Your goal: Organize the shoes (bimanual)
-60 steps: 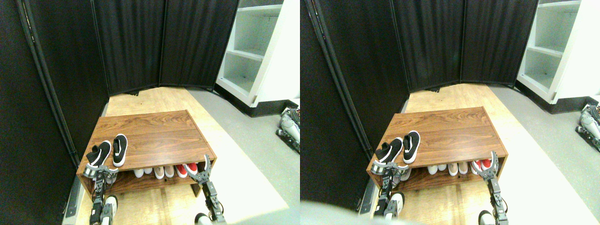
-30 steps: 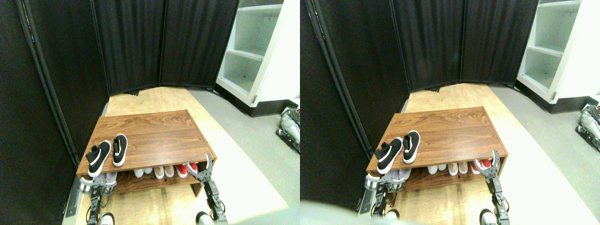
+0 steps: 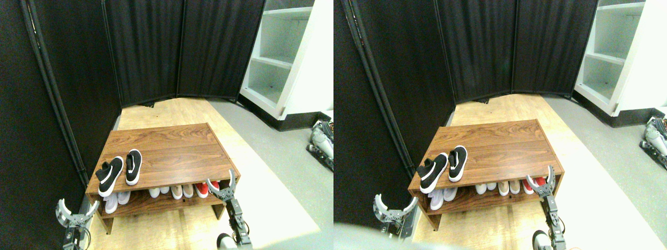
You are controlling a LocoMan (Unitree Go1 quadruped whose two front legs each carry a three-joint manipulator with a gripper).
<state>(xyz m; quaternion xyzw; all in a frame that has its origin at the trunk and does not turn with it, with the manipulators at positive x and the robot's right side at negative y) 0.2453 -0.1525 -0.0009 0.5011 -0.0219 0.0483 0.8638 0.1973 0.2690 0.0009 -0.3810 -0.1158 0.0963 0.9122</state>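
Left fingers: left gripper (image 3: 77, 210) spread wide, empty, hanging off the rack's 8 o'clock corner, well clear of the wood.
Right fingers: right gripper (image 3: 220, 185) spread wide, empty, at the rack's 4 o'clock front corner, in front of the red shoes (image 3: 206, 188).
Black shoes (image 3: 119, 170): both on the tabletop (image 3: 172, 151) at its 8 o'clock corner, side by side, toes toward 6 o'clock, the left one angled slightly outward.
Lower shelf (image 3: 156, 204): white shoes (image 3: 116, 200) at 9 o'clock, then more white, beige and red pairs in a row toward 3 o'clock.
Surroundings: black curtain panels (image 3: 146, 47) at 12 o'clock, white shelving (image 3: 281, 57) at 2 o'clock.
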